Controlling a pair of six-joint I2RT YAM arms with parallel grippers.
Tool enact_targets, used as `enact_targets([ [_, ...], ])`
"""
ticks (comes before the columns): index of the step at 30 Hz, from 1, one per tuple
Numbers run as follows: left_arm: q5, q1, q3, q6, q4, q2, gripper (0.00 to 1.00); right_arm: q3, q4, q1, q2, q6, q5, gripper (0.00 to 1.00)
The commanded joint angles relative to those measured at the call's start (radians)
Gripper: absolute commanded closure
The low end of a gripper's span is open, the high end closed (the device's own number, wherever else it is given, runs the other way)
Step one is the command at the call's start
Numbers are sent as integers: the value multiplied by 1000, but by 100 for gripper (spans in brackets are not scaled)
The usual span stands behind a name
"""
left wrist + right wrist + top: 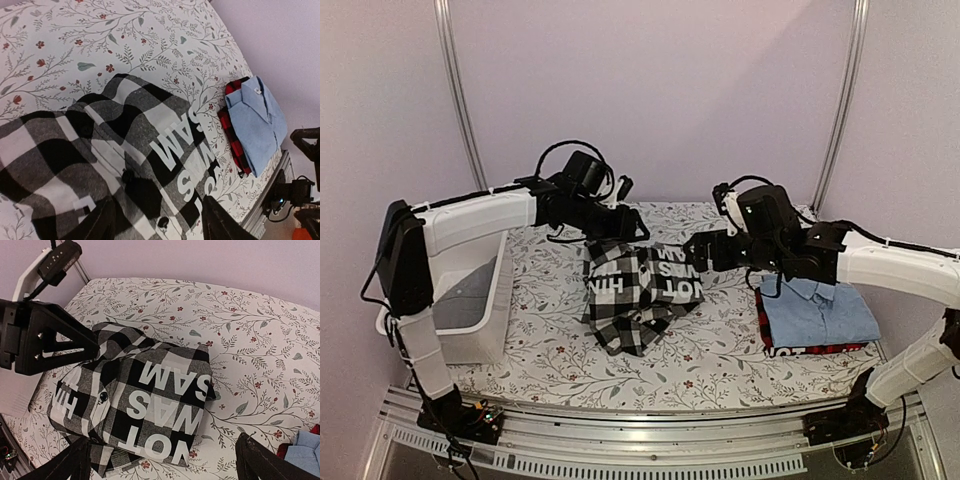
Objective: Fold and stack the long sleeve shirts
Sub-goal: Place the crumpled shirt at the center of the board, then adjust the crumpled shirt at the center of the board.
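The black-and-white checked shirt (638, 295) lies in a loosely folded bundle at the centre of the surface (720, 365), which is covered with a floral-print cloth. Its checked cloth with white lettering faces up on the right half of the bundle, and one checked corner points toward the near edge. To the right, well apart from it, the light blue collared shirt (820, 312) lies folded flat on top of the red-and-black shirt (766, 325), whose edge shows along the left and near sides of the blue one. The left fingers (628, 228) hover over the middle of the far edge of the checked shirt. In the left wrist view they stand apart, with the cloth lying beneath them and nothing clamped between them. The right fingers (700, 250) hover over the far right edge of the checked shirt. They are spread fully wide and hold nothing, and the lettered cloth is visible in the gap between them. A white plastic tub (470, 300) stands at the left edge of the surface, beside the left arm.
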Motion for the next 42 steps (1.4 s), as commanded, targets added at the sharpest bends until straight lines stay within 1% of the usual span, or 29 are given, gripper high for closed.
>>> enact_targets([
  [1, -10, 77, -85, -5, 49, -158, 31, -3, -4, 30, 51, -2, -22, 1],
  [5, -16, 151, -203, -15, 59, -274, 15, 51, -22, 81, 129, -9, 17, 1],
  [8, -16, 205, -291, -25, 63, -350, 7, 116, -36, 120, 196, -12, 37, 1],
  [9, -10, 214, -315, -23, 65, -370, 6, 137, -39, 134, 224, -13, 42, 1],
  [15, -29, 244, -408, -25, 45, -453, 4, 323, -108, 220, 417, -39, 90, 1],
  [21, -31, 269, -466, -37, 41, -529, 3, 491, -181, 278, 576, -63, 90, 3],
  [25, -16, 288, -490, -41, 47, -556, 3, 653, -265, 295, 698, -61, 121, 4],
  [30, 3, 305, -518, -51, 66, -577, 3, 842, -400, 297, 867, -9, 210, 4],
  [32, 11, 314, -522, -51, 67, -581, 3, 886, -443, 296, 918, 15, 233, 4],
  [34, 22, 325, -522, -49, 64, -582, 3, 890, -456, 288, 947, 40, 244, 4],
  [36, 31, 336, -519, -42, 61, -583, 3, 881, -472, 276, 956, 77, 249, 7],
  [37, 36, 340, -519, -39, 59, -583, 3, 872, -477, 269, 954, 94, 255, 11],
  [39, 46, 347, -523, -38, 62, -580, 3, 843, -478, 257, 937, 120, 259, 25],
  [42, 72, 349, -535, -44, 79, -568, 3, 810, -461, 248, 892, 137, 269, 42],
])
